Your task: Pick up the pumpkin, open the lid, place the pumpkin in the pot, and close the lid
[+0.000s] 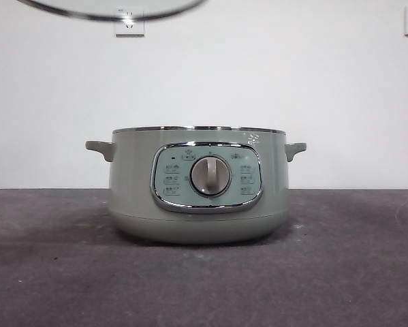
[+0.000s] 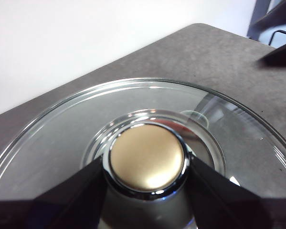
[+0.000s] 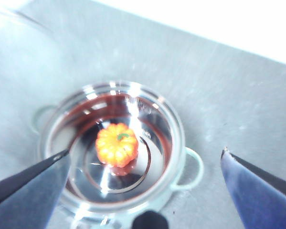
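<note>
Right wrist view: pumpkin [image 3: 116,144] sits inside the pot [image 3: 178,138] — right gripper [image 3: 145,164] spread wide above; left gripper [image 2: 146,164] clamps the lid's [image 2: 61,138] knob.

Orange pumpkin [image 3: 116,144], sage-green pot [image 1: 197,184]

A bare test bench, more lab than kitchen.
A dark grey table [image 1: 353,272] stands against a plain white wall [image 1: 312,82] with two sockets [image 1: 129,24]; the pot [image 1: 198,184] sits alone on it, with no counter, stove or sink around.
</note>
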`<act>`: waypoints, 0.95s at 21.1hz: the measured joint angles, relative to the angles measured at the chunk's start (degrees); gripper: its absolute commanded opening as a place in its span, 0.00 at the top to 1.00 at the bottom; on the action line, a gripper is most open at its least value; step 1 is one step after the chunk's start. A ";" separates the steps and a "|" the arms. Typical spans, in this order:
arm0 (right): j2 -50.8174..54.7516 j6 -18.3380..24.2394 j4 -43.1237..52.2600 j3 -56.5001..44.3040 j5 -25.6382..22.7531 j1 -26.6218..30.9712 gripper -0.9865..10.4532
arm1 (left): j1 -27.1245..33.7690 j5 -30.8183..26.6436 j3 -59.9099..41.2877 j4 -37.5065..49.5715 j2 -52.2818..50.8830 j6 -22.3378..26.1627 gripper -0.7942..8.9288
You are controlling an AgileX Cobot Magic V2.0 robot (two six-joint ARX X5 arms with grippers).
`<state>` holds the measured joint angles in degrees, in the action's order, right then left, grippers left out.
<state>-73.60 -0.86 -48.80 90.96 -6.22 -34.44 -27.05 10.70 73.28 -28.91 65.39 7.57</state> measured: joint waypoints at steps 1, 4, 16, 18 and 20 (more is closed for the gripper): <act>2.64 -0.24 -1.05 0.00 0.00 0.00 0.31 | 0.00 0.35 0.00 1.99 2.43 0.13 0.93; 9.22 -0.87 -3.30 0.02 0.00 0.00 0.31 | 0.00 1.60 0.00 7.56 9.77 0.46 0.93; 16.15 -1.31 -6.88 0.00 0.00 0.00 0.31 | -0.39 2.54 0.00 19.17 24.30 0.63 0.93; 16.11 -1.31 -7.72 0.00 0.00 0.00 0.31 | -0.68 2.58 0.00 20.26 25.83 0.79 0.93; 16.02 -1.31 -8.28 0.00 0.00 0.00 0.31 | -1.07 2.54 0.00 21.20 27.17 0.81 0.93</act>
<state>-57.58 -2.17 -57.08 90.96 -6.22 -34.44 -28.12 13.23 73.28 -7.70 92.55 8.38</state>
